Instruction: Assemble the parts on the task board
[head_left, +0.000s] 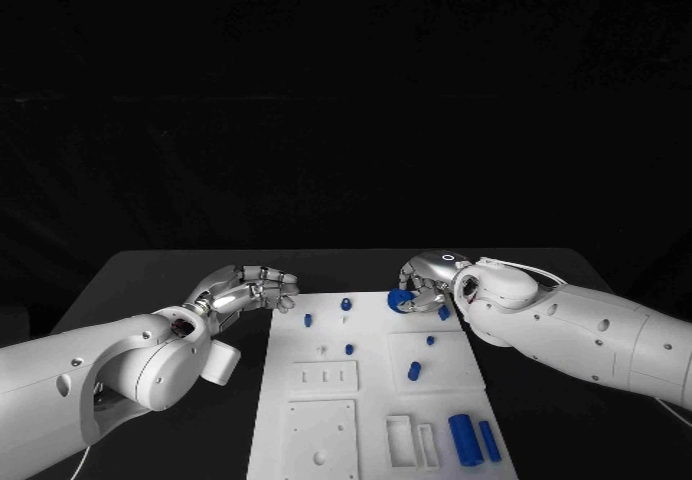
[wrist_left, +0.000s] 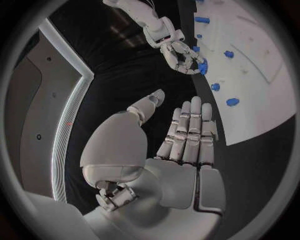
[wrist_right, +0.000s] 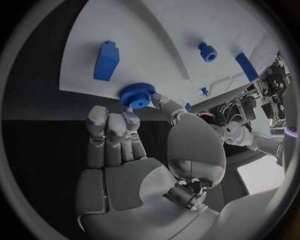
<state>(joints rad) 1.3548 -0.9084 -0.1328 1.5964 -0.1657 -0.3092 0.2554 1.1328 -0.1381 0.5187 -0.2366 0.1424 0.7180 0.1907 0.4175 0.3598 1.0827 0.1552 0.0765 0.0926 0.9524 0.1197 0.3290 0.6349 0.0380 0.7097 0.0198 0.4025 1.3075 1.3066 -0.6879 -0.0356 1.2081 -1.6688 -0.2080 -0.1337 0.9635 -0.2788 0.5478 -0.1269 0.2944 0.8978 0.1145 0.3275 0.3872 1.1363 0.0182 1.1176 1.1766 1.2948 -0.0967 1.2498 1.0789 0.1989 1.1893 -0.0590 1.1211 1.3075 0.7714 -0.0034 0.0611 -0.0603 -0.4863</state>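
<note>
Right robot hand (wrist_right: 134, 150) pinches a blue gear (wrist_right: 137, 95) between thumb and fingertips, at the far edge of the task board (head_left: 325, 400), toward the board's far right corner; in the head view the same gear (head_left: 402, 301) shows just under the curled fingers. Left robot hand (wrist_left: 181, 150) holds nothing — fingers straight and close together, thumb apart, over the black counter (head_left: 159, 275) just off the board's far left corner.

Gear: small toothed disc with a centre bore, looks like rigid plastic. Judged light and stiff, not fragile. Teeth give some bite on the rim, so a rim pinch, as now, should hold; the flat faces are likely slicker. Keeping the bore free of fingers seems wise if it must drop over a peg.

Other parts on the board: a blue block (wrist_right: 106, 60) near the gear, a small blue knob (wrist_right: 208, 52), a blue bar (wrist_right: 246, 67); two blue cylinders (head_left: 473, 437) lie near the board's near right corner. All look hard and light — the cylinders may roll if nudged.
</note>
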